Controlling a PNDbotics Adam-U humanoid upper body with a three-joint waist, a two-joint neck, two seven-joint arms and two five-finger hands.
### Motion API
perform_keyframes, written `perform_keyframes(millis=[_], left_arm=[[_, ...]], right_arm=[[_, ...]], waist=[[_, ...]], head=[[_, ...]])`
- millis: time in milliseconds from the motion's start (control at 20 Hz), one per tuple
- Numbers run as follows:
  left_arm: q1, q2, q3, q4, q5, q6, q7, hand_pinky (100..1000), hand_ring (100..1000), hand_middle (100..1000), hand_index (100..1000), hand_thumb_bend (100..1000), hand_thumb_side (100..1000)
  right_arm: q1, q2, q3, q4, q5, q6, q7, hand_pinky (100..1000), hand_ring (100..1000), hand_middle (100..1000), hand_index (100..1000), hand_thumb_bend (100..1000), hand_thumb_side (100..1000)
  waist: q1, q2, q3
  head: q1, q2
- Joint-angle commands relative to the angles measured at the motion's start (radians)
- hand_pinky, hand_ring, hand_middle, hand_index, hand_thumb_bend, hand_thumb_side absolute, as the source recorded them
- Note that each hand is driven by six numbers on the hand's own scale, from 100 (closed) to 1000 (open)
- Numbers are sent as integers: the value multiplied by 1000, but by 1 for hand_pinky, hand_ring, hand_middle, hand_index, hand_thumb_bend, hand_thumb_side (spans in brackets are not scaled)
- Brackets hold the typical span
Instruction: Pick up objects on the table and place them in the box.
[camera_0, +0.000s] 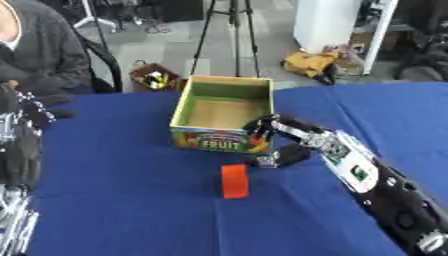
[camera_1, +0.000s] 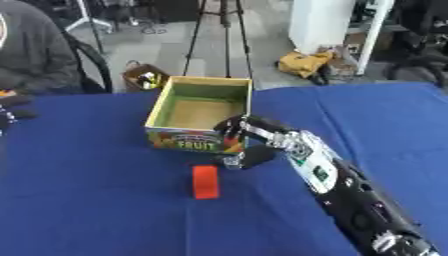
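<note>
Right hand (camera_0: 278, 142) fingers curled, holding nothing, beside box (camera_0: 224, 107) front corner, above red block (camera_0: 234, 181).

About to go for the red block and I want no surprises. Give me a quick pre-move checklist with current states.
1. Red block lying free on the blue table: ok.
2. Right hand holding nothing: ok, fingers curled, just beyond the block.
3. Box upright, top open: ok.
4. Box interior has room: ok, nothing visible inside.
5. Left hand away from the block, at the left edge: ok.
</note>
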Motion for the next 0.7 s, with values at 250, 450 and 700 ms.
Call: perform_keyframes(millis=[250,450,700], left_arm=[[-17,5,-3,-6,-2,0,0,641,736,773,873,580,958],[-17,4,-4,-5,-3,0,0,641,736,773,873,579,958],[-18,2,-5,-5,-3,0,0,640,737,773,873,576,958]], right_arm=[[-2,-20,30,-91,-43,-2,49,672,745,758,895,515,691],[4,-16,40,-94,-50,1,73,672,744,756,895,516,689],[10,-8,53,-89,-52,-2,91,669,735,744,889,511,679]], waist=[[-1,-8,-2],[-1,-8,-2],[0,-8,-2]], head=[[1,-3],[1,-2],[0,-3]])
